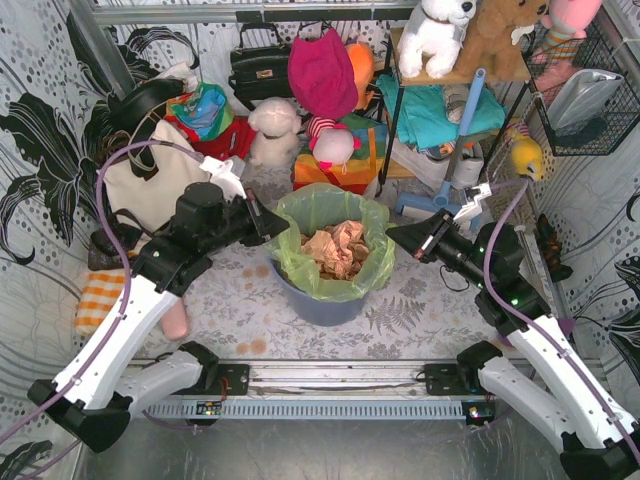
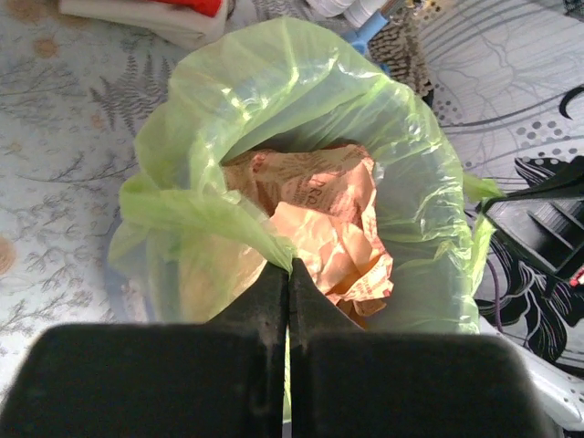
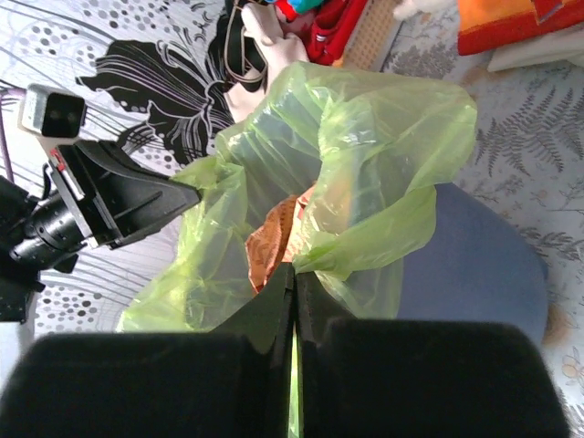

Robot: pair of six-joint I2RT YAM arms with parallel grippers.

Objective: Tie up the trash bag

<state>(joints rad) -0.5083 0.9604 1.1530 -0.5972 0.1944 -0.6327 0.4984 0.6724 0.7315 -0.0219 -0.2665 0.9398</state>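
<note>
The lime-green trash bag (image 1: pixel 322 204) lines a round blue bin (image 1: pixel 325 305) at mid-table, with crumpled brown paper (image 1: pixel 336 248) inside. My left gripper (image 1: pixel 283 232) is shut on the bag's left rim, and green film is pinched between its black fingertips (image 2: pixel 274 278). My right gripper (image 1: pixel 392 238) is shut on the opposite rim, with a fold of plastic (image 3: pixel 365 246) running into its jaws. In the left wrist view the bag (image 2: pixel 274 100) gapes open over the paper (image 2: pixel 315 196). In the right wrist view the bag (image 3: pixel 365 137) stands above the bin (image 3: pixel 474 265), and the left gripper (image 3: pixel 137 196) faces me across it.
A cream tote bag (image 1: pixel 150 180) leans at the back left and an orange checked cloth (image 1: pixel 100 300) lies by the left arm. Plush toys (image 1: pixel 275 128), a black handbag (image 1: pixel 260 65) and a shelf rack (image 1: pixel 440 110) crowd the back. A wire basket (image 1: pixel 590 90) hangs at the right.
</note>
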